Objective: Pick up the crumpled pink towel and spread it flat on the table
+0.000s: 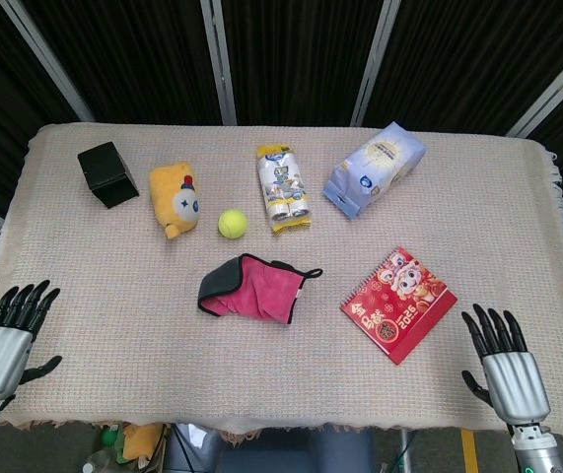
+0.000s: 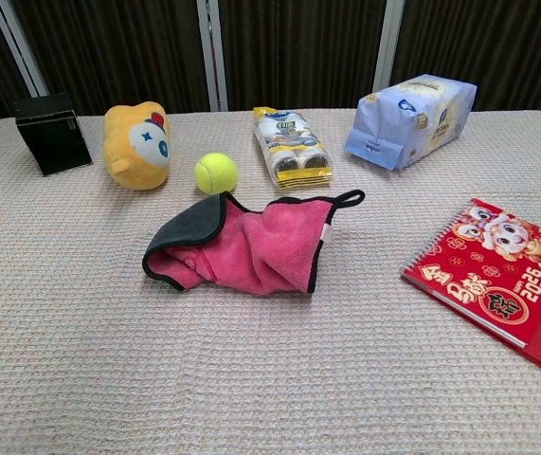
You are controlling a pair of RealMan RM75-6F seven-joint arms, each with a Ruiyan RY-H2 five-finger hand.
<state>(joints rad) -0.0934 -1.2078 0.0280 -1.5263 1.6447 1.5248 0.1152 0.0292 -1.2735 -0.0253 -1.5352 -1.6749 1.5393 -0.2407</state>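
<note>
The pink towel point(image 1: 256, 289) point(image 2: 251, 245) lies crumpled in the middle of the table, with a dark grey corner folded over at its left and a black hanging loop at its upper right. My left hand point(image 1: 5, 335) hovers at the table's near left corner, fingers spread and holding nothing. At the near right corner my right hand point(image 1: 506, 365) is also spread and empty. Both hands are far from the towel and show only in the head view.
A tennis ball point(image 1: 232, 224) sits just behind the towel. Behind it lie a yellow plush toy point(image 1: 175, 200), a black box point(image 1: 107, 173), a snack pack point(image 1: 282, 187) and a blue-white bag point(image 1: 375, 168). A red calendar point(image 1: 398, 303) lies right of the towel.
</note>
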